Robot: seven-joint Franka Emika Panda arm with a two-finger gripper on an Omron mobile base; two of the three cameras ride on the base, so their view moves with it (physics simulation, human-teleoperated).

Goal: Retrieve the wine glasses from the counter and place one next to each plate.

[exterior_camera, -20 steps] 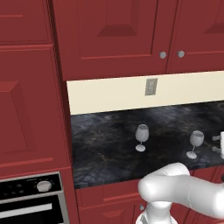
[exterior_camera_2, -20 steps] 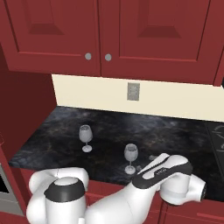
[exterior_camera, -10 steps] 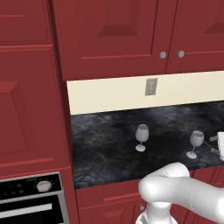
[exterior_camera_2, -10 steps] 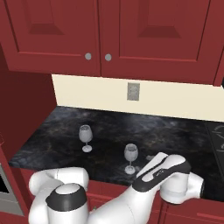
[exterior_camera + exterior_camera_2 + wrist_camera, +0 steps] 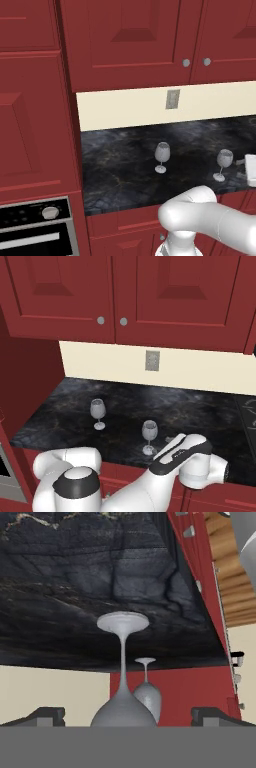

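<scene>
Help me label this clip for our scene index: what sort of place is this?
A rendered home kitchen, most likely. A black marble-look counter runs under dark red wall cabinets and a cream backsplash, an oven sits at its left end, and two wine glasses stand on it.

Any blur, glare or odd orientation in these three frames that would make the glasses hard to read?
Left base view: sharp, evenly lit, both wine glasses readable against the dark counter, no glare. Right base view: equally crisp. Hand view: rolled upside down, so the nearer glass hangs foot-up.
</scene>
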